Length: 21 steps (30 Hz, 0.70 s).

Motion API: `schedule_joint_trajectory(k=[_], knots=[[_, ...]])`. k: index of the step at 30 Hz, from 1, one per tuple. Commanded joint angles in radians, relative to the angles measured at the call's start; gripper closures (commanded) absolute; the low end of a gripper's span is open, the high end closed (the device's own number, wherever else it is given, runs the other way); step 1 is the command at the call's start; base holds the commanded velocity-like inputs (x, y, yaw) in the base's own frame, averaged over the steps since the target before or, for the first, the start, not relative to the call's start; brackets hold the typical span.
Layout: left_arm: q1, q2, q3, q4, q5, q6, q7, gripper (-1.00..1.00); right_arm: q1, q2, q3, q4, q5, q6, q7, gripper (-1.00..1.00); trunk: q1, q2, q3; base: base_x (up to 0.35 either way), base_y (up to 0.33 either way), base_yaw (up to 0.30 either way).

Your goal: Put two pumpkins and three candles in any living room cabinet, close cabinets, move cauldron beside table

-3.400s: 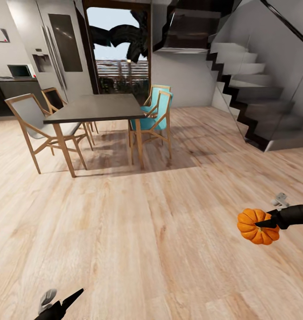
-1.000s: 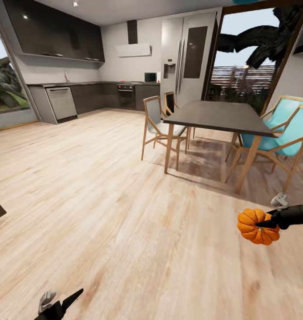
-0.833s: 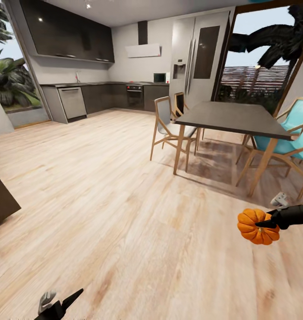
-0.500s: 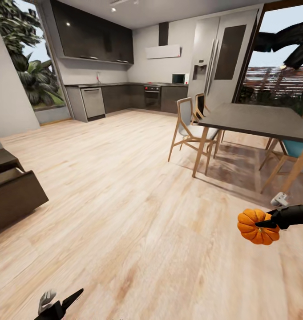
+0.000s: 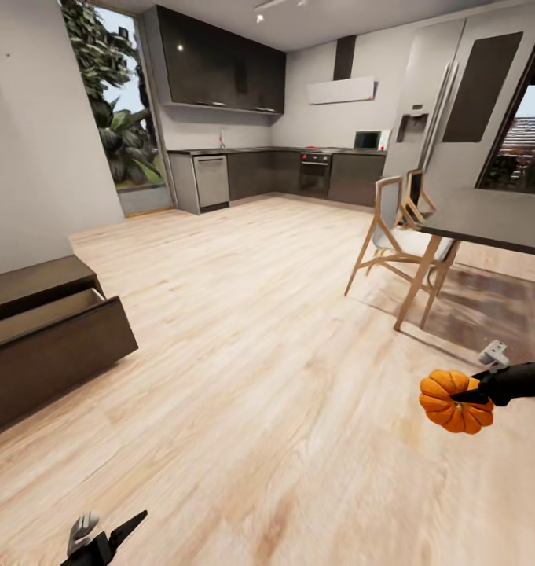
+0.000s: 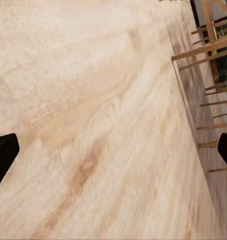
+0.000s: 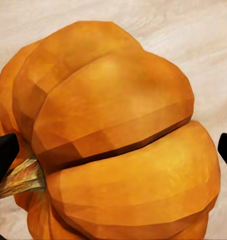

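The cabinet point(image 5: 47, 346) (one drawer open) and dining table point(image 5: 495, 220) run off-frame.

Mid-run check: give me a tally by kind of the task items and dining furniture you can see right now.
Pumpkins: 1, the pumpkin held in the right gripper
Cabinets: 1, the cabinet, one drawer open
Dining tables: 1, the dining table
Chairs: 2, the chairs beside the dining table
Total: 5

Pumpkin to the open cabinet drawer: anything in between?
Head view: only bare wood floor between the pumpkin in the right gripper and the cabinet.
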<state>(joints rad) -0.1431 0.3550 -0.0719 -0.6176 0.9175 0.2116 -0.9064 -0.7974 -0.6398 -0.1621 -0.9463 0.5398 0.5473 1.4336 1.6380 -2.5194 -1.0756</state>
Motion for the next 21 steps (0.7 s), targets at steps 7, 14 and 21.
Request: schedule_joint_trajectory(k=[7, 14, 21], knots=[[-0.001, 0.001, -0.005, 0.001, 0.011, 0.009, -0.002, -1.0, -0.001, 0.0, -0.002, -0.002, 0.006, 0.01, 0.008, 1.0, 0.0, 0.0, -0.001, 0.173, 0.257, 0.289], [-0.001, 0.001, -0.005, 0.001, 0.011, 0.009, -0.002, -1.0, -0.001, 0.0, -0.002, -0.002, 0.006, 0.01, 0.008, 1.0, 0.0, 0.0, -0.001, 0.069, 0.303, 0.29], [-0.001, 0.001, -0.005, 0.001, 0.011, 0.009, -0.002, -1.0, -0.001, 0.0, -0.002, -0.002, 0.006, 0.01, 0.008, 1.0, 0.0, 0.0, -0.001, 0.236, 0.222, 0.289]])
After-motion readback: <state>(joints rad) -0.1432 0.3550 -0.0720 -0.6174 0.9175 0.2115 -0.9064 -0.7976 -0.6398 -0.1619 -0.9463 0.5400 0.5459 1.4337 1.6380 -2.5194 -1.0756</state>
